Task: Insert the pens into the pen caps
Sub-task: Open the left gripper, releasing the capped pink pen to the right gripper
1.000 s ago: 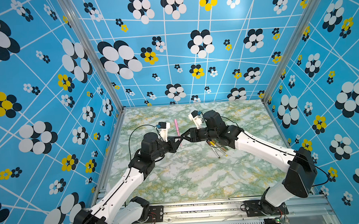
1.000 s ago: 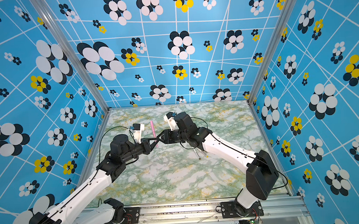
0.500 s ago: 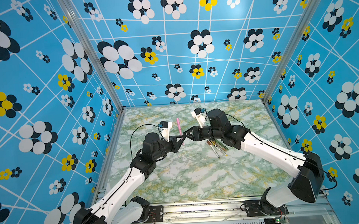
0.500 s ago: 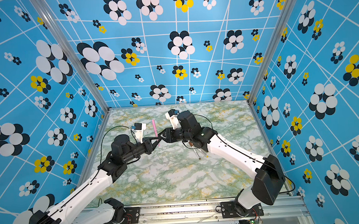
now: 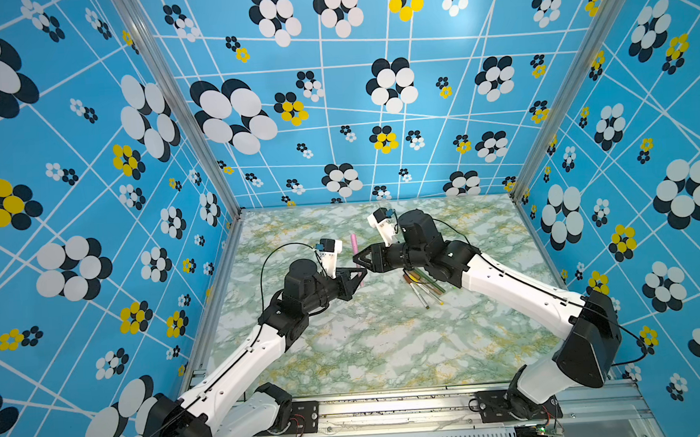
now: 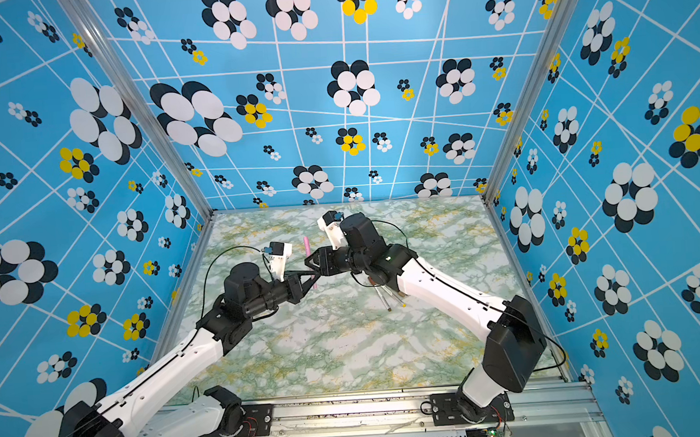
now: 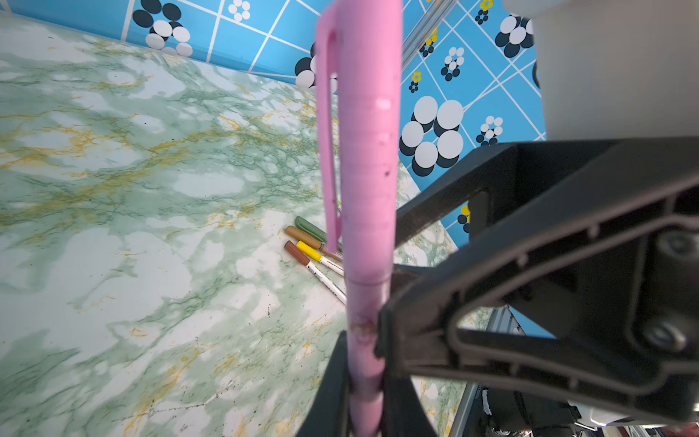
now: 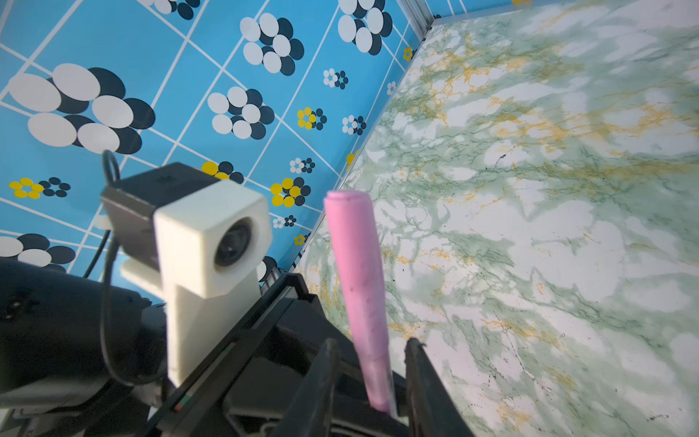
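Above the middle of the marble table (image 5: 389, 350), we are clamping the pink pen (image 5: 354, 244) upright in our left gripper (image 5: 361, 273), probably so our right gripper (image 8: 372, 346), jaws apart and straddling it, can seat its cap (image 7: 359, 132); other pens (image 5: 421, 292) are lying right of centre.

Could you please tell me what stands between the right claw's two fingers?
The pink pen, with a gap on either side, as the right wrist view shows.

Pens (image 5: 424, 290) half under right arm (image 5: 511, 288)
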